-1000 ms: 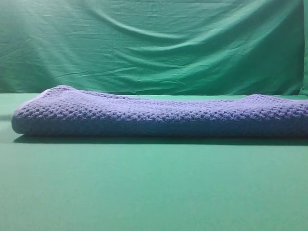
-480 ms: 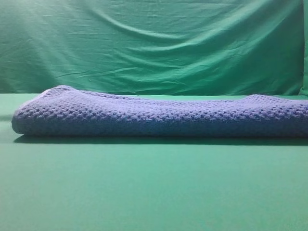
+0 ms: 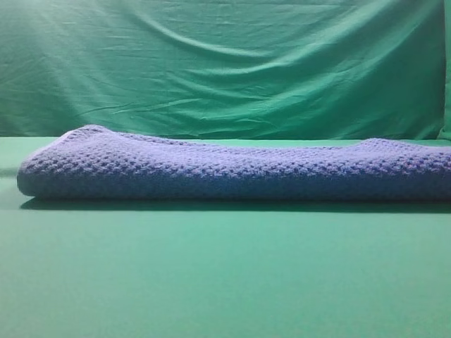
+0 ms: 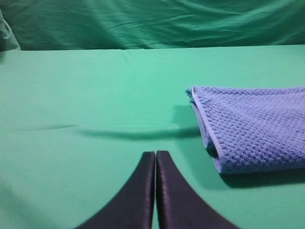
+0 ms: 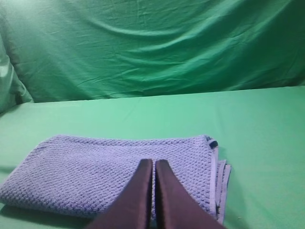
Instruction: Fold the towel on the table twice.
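Lay folded: waffle-weave towel [image 5: 119,169] on counter [image 4: 86,95]. Both pressed together, empty: left hand [image 4: 155,157], right hand [image 5: 153,164]. Probably best kept clear.

Only the folded towel [image 3: 232,169] interrupts the table [image 3: 225,274].

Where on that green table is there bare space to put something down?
Bare table spreads in front of the folded towel, and also left of the towel's end out to the backdrop. Only the towel's strip is taken. Both hands, left and right, are shut.
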`<action>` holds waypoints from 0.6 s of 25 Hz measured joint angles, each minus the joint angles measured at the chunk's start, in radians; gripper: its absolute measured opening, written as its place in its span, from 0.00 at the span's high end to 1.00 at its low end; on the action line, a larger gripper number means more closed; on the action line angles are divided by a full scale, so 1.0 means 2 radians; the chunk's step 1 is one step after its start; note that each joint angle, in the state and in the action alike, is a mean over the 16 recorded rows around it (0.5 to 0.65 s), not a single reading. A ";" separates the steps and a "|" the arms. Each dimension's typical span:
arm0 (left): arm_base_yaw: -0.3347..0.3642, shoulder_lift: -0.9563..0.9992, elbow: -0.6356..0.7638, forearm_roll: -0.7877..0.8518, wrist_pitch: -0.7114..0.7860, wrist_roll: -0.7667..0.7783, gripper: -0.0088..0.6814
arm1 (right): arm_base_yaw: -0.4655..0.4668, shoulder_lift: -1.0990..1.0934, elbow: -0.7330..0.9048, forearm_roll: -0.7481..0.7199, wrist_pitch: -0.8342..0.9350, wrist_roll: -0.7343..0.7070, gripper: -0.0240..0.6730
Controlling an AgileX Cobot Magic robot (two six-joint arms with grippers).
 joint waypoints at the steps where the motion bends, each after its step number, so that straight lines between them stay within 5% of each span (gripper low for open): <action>1: 0.000 0.000 0.005 0.002 -0.002 0.000 0.99 | 0.000 0.000 0.004 -0.004 0.000 0.000 0.97; 15: 0.000 0.000 0.048 0.032 -0.023 0.000 0.99 | 0.000 0.000 0.052 -0.075 0.017 0.000 0.97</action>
